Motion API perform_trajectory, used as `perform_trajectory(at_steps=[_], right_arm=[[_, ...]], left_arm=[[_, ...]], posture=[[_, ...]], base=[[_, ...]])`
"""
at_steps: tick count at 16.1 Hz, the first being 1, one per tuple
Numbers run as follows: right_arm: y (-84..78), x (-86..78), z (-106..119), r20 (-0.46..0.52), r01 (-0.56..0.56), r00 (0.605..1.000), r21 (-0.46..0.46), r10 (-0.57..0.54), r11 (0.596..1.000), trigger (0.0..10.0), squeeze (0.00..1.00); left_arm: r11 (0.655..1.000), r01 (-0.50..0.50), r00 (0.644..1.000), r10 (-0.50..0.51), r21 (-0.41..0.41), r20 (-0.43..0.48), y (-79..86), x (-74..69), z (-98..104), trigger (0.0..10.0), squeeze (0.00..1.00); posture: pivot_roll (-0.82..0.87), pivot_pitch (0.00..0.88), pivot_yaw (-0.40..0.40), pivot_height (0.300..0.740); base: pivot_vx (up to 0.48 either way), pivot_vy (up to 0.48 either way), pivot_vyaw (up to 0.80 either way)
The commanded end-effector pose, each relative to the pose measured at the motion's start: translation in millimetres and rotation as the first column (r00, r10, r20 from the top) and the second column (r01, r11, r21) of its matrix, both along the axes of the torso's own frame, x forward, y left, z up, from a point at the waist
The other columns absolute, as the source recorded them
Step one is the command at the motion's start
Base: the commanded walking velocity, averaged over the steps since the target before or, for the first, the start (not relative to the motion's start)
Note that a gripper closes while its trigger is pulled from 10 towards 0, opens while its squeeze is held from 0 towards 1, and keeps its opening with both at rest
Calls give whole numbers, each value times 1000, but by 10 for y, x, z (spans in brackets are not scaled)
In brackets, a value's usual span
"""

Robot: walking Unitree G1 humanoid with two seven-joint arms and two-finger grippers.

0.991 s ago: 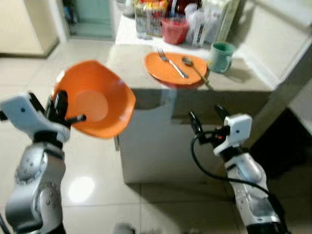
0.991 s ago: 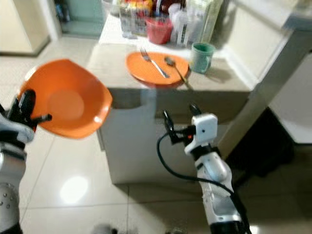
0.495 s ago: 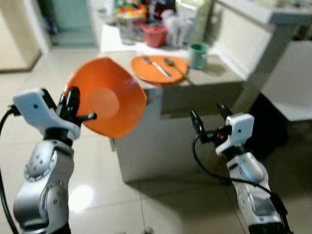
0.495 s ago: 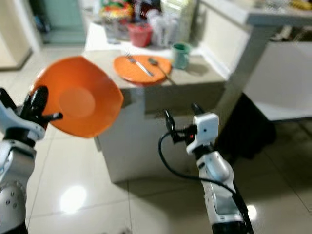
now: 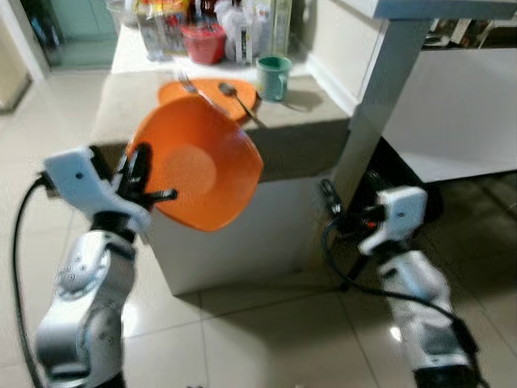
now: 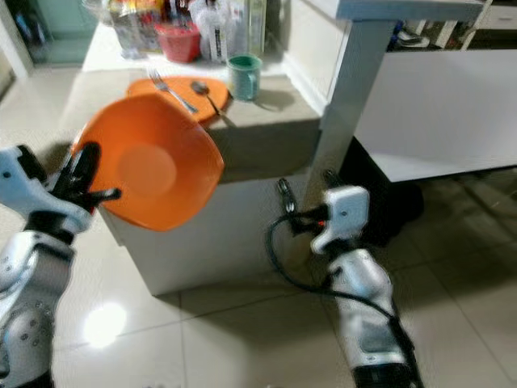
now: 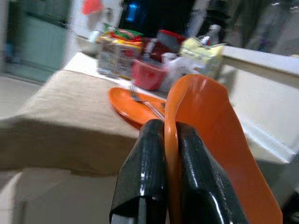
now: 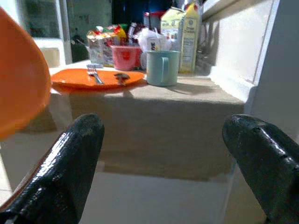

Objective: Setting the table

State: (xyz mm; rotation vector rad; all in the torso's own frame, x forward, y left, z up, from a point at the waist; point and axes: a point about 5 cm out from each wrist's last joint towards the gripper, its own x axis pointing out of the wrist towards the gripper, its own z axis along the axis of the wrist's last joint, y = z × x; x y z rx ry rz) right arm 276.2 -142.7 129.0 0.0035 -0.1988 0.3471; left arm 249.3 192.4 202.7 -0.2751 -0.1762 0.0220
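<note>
**Clerk:** Left eye view, item one: bowl (image 5: 198,166), orange, tilted on edge, held off the worktop (image 5: 307,133) at its near front. Left claw (image 7: 164,140) clamped narrow on the rim, one finger either side.

**Checker:** Item two?

**Clerk:** Plate (image 6: 166,90), orange, on the worktop behind the bowl, with fork (image 6: 170,87) and spoon (image 6: 206,93) lying across it. Mug (image 5: 275,66), green, just beside the plate. Red tub (image 5: 202,42), cartons and packets at the far end.

**Checker:** Right claw?

**Clerk:** Right claw (image 8: 168,158), fingers wide apart, holding nothing, low before the worktop's front face, near the grey leg (image 5: 376,97).

**Checker:** Changes since a second ago?

**Clerk:** The whole scene has slid left and slightly farther off, so the camera moved: the robot has turned right. The bowl has come up against the worktop's near edge, partly covering the plate. Grip unchanged.

**Checker:** Meaning?

**Clerk:** Carrying is still going on; likely next is turning further right, towards the white table, with the bowl still held.
</note>
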Motion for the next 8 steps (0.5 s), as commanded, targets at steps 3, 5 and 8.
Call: perform_trajectory(at_steps=[3,5,8], right_arm=[[-46,10,-1,-4,13,1000,-24,-13,1000,10000,0],[-46,11,-4,-5,13,1000,-26,-13,1000,10000,0],[-39,16,-8,-7,14,1000,-27,-15,1000,10000,0]], left_arm=[[1000,16,999,-16,7,45,-60,4,72,0,0],[1000,17,999,-17,11,39,-77,11,60,0,0],[1000,15,1000,-15,16,23,-78,27,33,0,0]], posture=[[-81,0,5,740],[-81,0,5,740],[-82,0,7,740]], base=[[0,-476,0],[0,-459,0],[0,-442,0]])
